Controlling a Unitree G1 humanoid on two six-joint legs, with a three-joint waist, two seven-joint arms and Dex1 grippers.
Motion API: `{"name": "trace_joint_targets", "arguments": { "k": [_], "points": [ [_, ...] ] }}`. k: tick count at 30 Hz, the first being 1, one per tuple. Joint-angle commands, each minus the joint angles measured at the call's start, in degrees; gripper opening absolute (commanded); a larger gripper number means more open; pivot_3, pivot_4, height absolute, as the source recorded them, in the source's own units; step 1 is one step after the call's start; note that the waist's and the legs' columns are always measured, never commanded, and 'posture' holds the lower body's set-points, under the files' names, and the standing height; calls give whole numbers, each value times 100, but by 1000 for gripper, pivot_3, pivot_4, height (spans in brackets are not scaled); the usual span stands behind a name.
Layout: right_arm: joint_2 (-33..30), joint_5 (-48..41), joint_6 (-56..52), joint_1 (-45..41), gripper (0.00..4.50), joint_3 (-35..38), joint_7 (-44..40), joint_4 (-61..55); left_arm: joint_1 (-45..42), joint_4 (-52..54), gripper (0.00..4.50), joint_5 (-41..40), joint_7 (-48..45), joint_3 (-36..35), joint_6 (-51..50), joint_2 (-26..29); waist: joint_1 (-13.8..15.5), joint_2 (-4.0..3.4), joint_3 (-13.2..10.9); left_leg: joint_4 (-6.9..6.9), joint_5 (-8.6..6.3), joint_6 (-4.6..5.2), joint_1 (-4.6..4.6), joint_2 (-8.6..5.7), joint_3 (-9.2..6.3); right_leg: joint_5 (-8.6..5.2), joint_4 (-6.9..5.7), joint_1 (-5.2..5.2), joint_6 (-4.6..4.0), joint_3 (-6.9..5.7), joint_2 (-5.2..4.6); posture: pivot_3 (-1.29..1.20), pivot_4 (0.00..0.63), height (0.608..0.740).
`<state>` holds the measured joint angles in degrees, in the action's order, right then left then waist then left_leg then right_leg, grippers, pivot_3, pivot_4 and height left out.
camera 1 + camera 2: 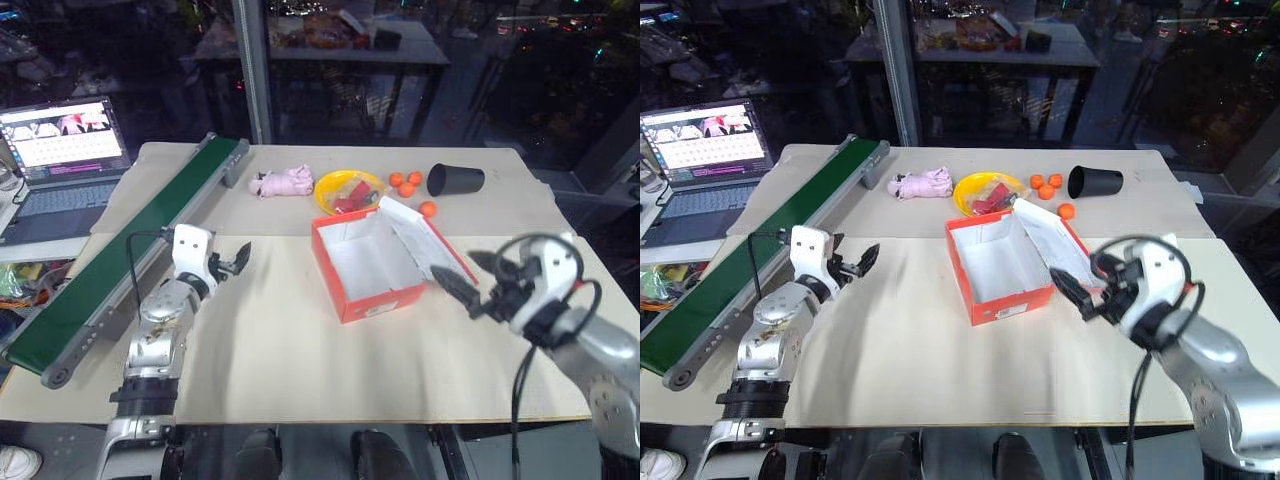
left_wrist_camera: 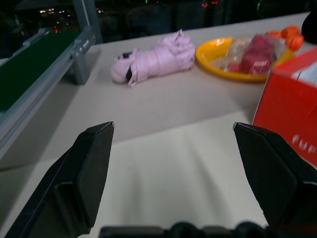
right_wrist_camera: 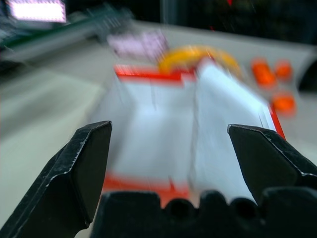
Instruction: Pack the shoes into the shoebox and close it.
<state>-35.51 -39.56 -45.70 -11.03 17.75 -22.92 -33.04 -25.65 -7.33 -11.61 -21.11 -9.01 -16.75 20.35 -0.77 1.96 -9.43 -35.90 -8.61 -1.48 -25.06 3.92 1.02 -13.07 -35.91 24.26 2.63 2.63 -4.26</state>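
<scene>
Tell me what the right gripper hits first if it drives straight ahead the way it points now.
Most likely the shoebox: the right gripper, jaws open, points at its open white inside and raised lid. Depth is uncertain.

Looks like a robotics lab or test room at night: a green conveyor belt (image 1: 140, 235) and an open laptop (image 1: 62, 160) sit out past the left gripper (image 1: 238, 262), on a plain worktable (image 1: 300, 350) backed by dark glass walls.

Head views overlook table (image 1: 300, 370); wrist views skim it.
</scene>
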Motion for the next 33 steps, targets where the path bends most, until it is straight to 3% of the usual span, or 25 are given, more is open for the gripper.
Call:
{"name": "trace_joint_targets", "arguments": {
  "k": [1, 7, 11, 21, 27, 33],
  "points": [
    [184, 27, -7, -408, 4431, -440, 86, 75, -331, 448, 4125, -115, 197, -95, -372, 24, 1, 3, -2, 0, 1, 1, -4, 0, -2, 9, 1, 2, 16, -1, 1, 0, 150, 740],
    [511, 626, 417, -831, 4431, -1311, -108, 756, -485, 980, 4125, -74, 585, -181, -1059, 41, 7, 4, -2, 1, -3, 4, -19, -6, -3, 17, 7, 6, 38, -2, -4, 0, 150, 740],
    [943, 1109, 893, -1233, 4431, -1786, -168, 1645, -342, 1262, 4125, -131, 1176, -683, -1440, -32, -21, 4, -3, 0, -3, 5, -18, -4, -6, 18, 2, 8, 39, -3, 1, 0, 150, 740],
    [1595, 1803, 1468, -1914, 4431, -2495, -644, 2766, 153, 1190, 4125, -218, 1092, -1199, -1253, 371, -10, 7, -5, -4, -2, 5, -12, 0, -13, 30, -12, 9, 24, -5, 9, 0, 150, 740],
    [1892, 1944, 1529, -2117, 4431, -2735, -857, 2895, -33, 393, 4125, -242, 555, -1304, -840, 963, -1, 6, -5, -3, -2, 5, -13, 0, -11, 31, -10, 10, 21, -8, 6, 0, 150, 740],
    [2064, 1925, 1359, -2277, 4431, -2845, -979, 2735, -1076, -1636, 4125, -284, -255, -1267, -214, 1614, 7, 9, -6, -4, -1, 3, -13, 5, -15, 31, -17, 13, 22, -19, 10, 0, 150, 740]
  ]
}}
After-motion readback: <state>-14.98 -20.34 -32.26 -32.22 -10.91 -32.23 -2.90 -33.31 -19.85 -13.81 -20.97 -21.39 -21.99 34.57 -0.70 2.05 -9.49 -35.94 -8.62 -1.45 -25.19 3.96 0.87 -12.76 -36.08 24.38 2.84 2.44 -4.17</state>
